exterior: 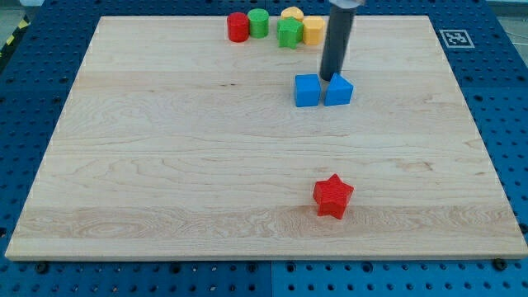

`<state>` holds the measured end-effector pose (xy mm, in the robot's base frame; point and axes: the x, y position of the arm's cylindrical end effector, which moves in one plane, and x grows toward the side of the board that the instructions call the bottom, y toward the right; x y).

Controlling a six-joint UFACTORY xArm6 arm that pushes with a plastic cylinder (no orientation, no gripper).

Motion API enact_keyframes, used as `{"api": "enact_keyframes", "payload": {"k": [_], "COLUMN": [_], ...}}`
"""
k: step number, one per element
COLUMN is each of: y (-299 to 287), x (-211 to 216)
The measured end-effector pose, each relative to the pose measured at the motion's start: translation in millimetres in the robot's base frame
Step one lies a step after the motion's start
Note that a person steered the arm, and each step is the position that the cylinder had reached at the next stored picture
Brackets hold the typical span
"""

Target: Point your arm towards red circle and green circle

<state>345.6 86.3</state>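
The red circle (238, 26) and the green circle (258, 23) stand side by side, touching, near the board's top edge, left of centre. My tip (330, 78) is the lower end of the dark rod that comes down from the view's top. It rests just above the gap between two blue blocks, a blue cube (307, 90) and a second blue block (338, 90). The tip is to the right of and below the two circles, well apart from them.
A green star (289, 33) sits right of the green circle, with two yellow blocks (313, 30) beside and behind it. A red star (332, 196) lies near the view's bottom. The wooden board (165, 165) rests on a blue perforated table.
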Motion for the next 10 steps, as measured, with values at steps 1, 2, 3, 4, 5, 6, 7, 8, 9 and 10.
{"api": "enact_keyframes", "payload": {"k": [1, 2, 3, 4, 5, 6, 7, 8, 9, 10], "y": [-25, -60, -88, -124, -160, -176, -177, -190, -198, -199], "x": [3, 14, 16, 16, 16, 16, 16, 19, 21, 21]}}
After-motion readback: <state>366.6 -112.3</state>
